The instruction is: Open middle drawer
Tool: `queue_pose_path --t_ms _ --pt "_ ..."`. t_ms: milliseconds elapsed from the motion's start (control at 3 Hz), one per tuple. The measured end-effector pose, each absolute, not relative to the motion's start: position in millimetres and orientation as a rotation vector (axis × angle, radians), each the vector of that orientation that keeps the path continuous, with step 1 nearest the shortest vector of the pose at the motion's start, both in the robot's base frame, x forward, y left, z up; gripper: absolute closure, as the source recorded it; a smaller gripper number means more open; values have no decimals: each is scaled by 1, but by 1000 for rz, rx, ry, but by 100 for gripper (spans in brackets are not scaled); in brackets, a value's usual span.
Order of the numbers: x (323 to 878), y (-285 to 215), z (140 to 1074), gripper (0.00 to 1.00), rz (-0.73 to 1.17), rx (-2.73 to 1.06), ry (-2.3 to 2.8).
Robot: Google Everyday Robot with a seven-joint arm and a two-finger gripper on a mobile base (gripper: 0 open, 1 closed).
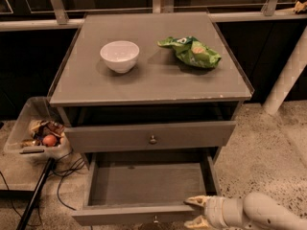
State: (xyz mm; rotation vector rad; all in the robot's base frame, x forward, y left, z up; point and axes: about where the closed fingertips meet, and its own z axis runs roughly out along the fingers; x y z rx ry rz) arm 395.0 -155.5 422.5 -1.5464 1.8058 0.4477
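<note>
The middle drawer [144, 183] is pulled far out of the grey cabinet and its inside is bare. Its low front [120, 215] has a small round knob [155, 219] at the bottom edge of the view. My gripper [191, 212] comes in from the lower right, at the right end of that drawer front. Its two pale fingers [195, 201] are spread apart, one above and one below the front's top edge. It holds nothing. The taller upper drawer [115, 137] with its bigger knob [152, 139] looks shut.
On the cabinet top [148, 87] stand a white bowl [120, 55] and a green snack bag [191, 51]. A clear bin [29, 116] of odds and ends and black cables [64, 174] lie on the floor to the left. A white post [288, 73] stands at right.
</note>
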Motion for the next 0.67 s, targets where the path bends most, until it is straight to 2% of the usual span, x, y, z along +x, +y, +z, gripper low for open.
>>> queue_pose_path --t_ms 333,667 --pt "395 -155 422 0 448 -1546 1806" --pt "395 -155 422 0 448 -1546 1806"
